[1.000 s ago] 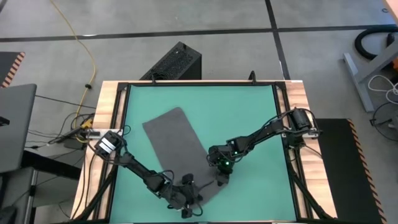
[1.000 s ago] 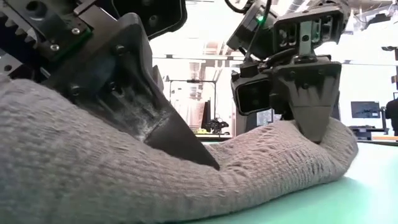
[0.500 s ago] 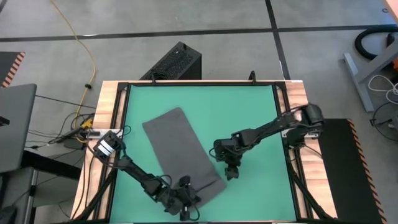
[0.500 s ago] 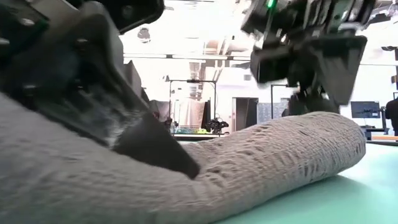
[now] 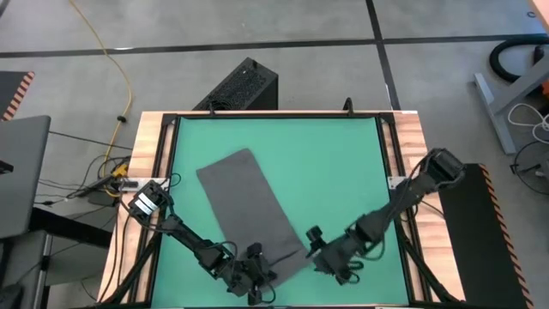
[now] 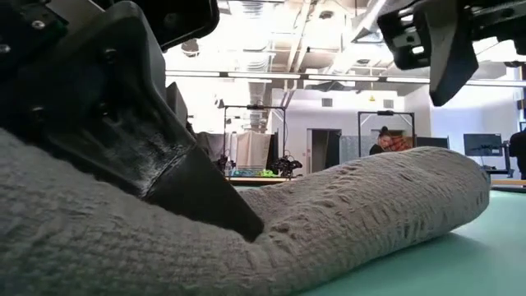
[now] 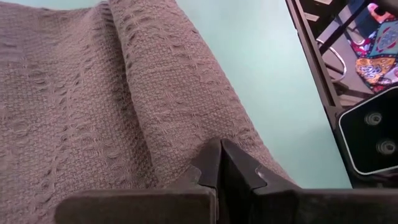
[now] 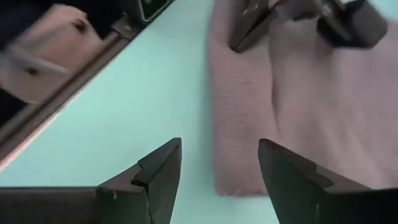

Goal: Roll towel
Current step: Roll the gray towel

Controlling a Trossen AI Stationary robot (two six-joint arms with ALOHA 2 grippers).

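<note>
The dark grey towel (image 5: 249, 206) lies flat on the green mat (image 5: 343, 163), slanting from far left to near right. Its near end is turned over into a thick roll (image 6: 386, 197). My left gripper (image 5: 254, 271) is shut, with its tips on that roll near the towel's near end. It also shows in the left wrist view (image 7: 221, 163). My right gripper (image 5: 324, 257) is open and empty, just off the towel's near right corner (image 8: 244, 168) and above the mat. It also shows in the right wrist view (image 8: 217, 180). My left gripper presses its shut fingertips (image 7: 219, 155) down onto the rolled near end of the towel (image 7: 186, 124). It comes slanting down from the table's left side. One dark finger (image 6: 197, 193) sinks into the cloth. Whether any cloth sits between the fingers does not show.
The mat's black frame and wooden border (image 5: 403, 172) run close to the right arm. Bare mat lies to the right of and beyond the towel. A person (image 6: 385, 141) shows far off in the room behind the table.
My right gripper has come up off the right end of the towel's roll and gone toward the table's near edge, a little to the right. The roll has stayed in place on the mat, and its right end now lies free.
</note>
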